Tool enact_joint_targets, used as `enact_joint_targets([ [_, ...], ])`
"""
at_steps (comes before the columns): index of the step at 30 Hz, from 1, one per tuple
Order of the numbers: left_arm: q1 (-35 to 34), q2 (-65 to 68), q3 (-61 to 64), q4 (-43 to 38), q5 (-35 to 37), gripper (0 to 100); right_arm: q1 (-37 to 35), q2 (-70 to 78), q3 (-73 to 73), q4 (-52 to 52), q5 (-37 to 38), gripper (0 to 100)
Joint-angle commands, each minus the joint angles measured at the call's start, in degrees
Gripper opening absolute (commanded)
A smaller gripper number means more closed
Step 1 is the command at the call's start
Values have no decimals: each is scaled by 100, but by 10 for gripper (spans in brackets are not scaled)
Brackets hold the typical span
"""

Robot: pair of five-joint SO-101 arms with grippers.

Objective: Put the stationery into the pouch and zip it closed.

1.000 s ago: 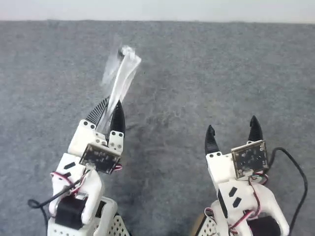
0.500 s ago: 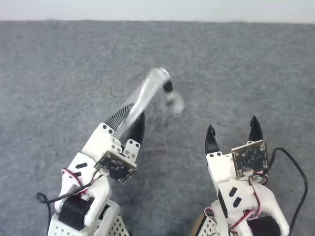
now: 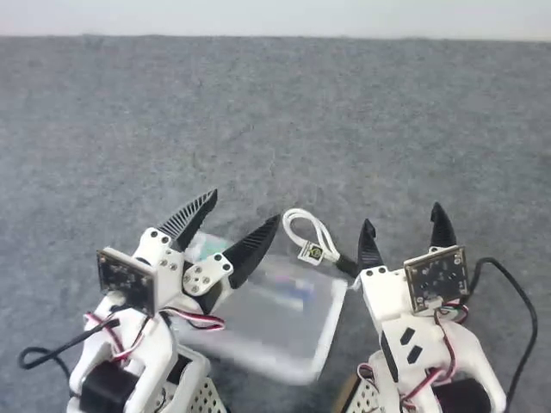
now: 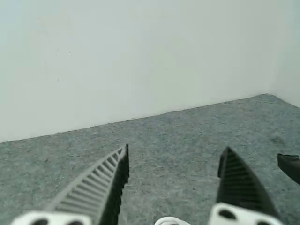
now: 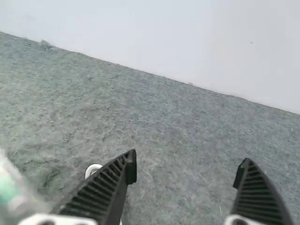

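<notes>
**High view.** The left claw (image 3: 244, 208) is seen spread wide with nothing in it. The pouch (image 3: 275, 320) is noted flat on the mat (image 3: 362, 120), just in front of the two arm bases and partly under the left claw, with its outline smeared. Coloured stationery (image 3: 284, 284) is made out through the clear wall. A white cord (image 3: 303, 231) with a small tag is looped off the pouch's far corner, near the right claw (image 3: 403, 219), which is also open and empty.

Change logged: half a second ago the pouch was pinched in the left claw and swung in the air; a second ago it was held up farther out. It has now been released, and the left arm has been drawn back and turned. The right arm has not shifted. The drop is judged to end the handling, if the zip is shut. The zip's state cannot be told.

**Left wrist view.** The left claw (image 4: 176, 154) is confirmed wide apart with bare mat (image 4: 187, 131) between its tips. A white sliver at the frame edge is taken to be the cord (image 4: 168, 220).

**Right wrist view.** The right claw (image 5: 189, 159) is shown agape and unloaded. A blur of pouch (image 5: 9, 190) is recorded beside it.
</notes>
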Motion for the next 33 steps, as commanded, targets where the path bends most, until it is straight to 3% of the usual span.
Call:
enact_joint_targets([
  [1, 9, -35, -303, 18, 114, 289, -31, -4, -281, 22, -26, 307],
  [8, 9, -35, -295, -185, 79, 143, -31, -4, -229, 13, -44, 299],
  [11, 18, -35, -286, -273, 70, 97, -40, -4, -167, -66, -44, 213],
  [16, 18, -35, -286, -308, 70, 73, -40, -4, -158, -286, 0, 87],
  [22, 53, -35, -198, -308, -62, 9, -40, -4, -149, -277, -44, 82],
  [25, 53, -35, -189, -299, -167, 10, -13, -4, -149, -251, -53, 74],
  [28, 26, -35, -189, -299, -167, 10, -4, -4, -149, -277, -53, 2],
  [33, 18, -35, -189, -299, -167, 10, -4, -4, -141, -259, -53, 7],
])
